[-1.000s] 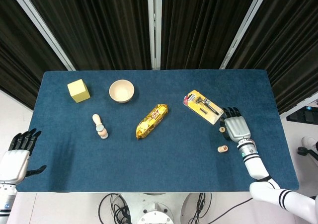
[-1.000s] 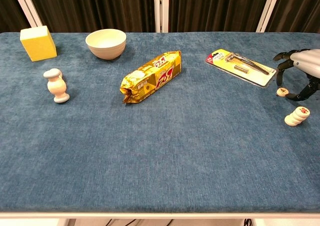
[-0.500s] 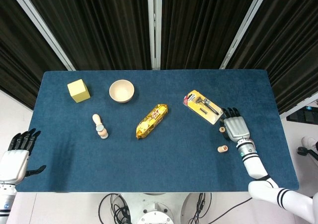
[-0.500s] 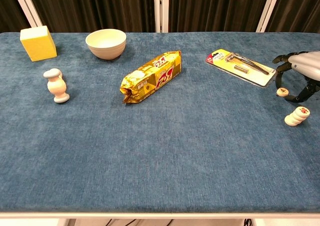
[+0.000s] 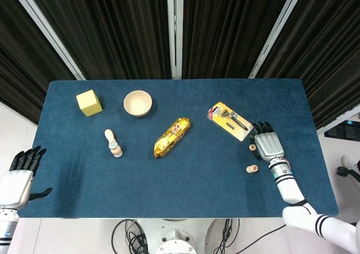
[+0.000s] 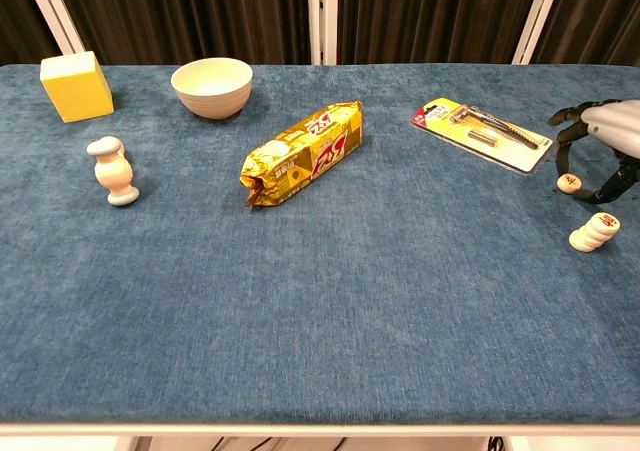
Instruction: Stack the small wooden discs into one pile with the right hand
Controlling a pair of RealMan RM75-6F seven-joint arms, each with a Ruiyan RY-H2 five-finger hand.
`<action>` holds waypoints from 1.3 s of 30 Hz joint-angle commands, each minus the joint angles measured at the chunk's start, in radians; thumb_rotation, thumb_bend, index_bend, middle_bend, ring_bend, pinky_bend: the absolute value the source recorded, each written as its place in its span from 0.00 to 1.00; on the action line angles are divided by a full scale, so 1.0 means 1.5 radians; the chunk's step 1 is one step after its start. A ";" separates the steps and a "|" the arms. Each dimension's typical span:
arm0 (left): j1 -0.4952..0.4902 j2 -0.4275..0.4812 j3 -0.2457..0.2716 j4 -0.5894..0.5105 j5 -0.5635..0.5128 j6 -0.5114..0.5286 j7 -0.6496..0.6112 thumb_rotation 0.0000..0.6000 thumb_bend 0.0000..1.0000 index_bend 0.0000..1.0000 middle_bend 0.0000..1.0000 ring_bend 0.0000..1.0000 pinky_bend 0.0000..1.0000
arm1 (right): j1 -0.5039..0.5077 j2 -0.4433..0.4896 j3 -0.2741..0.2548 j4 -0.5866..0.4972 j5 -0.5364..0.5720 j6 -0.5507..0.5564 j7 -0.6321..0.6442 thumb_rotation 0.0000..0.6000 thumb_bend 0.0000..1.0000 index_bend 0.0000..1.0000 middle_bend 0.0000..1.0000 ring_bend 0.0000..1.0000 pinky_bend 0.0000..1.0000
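Nearest the robot, the left hand (image 5: 17, 178) hangs off the table's (image 6: 400, 301) front-left corner, fingers spread, holding nothing. Over on the right, a small pile of discs (image 6: 593, 232) stands on the blue cloth. Just behind it the right hand (image 6: 605, 146) pinches a single disc (image 6: 570, 182) between fingertips, still resting on the cloth. Farther back lie a razor pack (image 6: 483, 133), a gold snack bag (image 6: 303, 155), a wooden peg figure (image 6: 112, 171), then a bowl (image 6: 211, 87) and a yellow block (image 6: 76, 87).
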 commanded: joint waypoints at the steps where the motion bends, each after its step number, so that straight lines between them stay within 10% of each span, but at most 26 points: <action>1: 0.000 0.000 0.000 0.000 0.000 0.000 0.000 1.00 0.09 0.06 0.00 0.00 0.00 | -0.006 0.020 0.002 -0.021 -0.011 0.013 0.012 1.00 0.26 0.53 0.10 0.00 0.00; 16: 0.000 -0.001 0.002 -0.008 0.004 0.002 0.015 1.00 0.09 0.06 0.00 0.00 0.00 | -0.032 0.204 -0.061 -0.218 -0.123 -0.003 0.071 1.00 0.26 0.53 0.09 0.00 0.00; 39: 0.001 0.002 0.003 -0.009 0.006 0.004 0.010 1.00 0.09 0.06 0.00 0.00 0.00 | -0.046 0.200 -0.086 -0.252 -0.146 0.020 0.017 1.00 0.26 0.54 0.09 0.00 0.00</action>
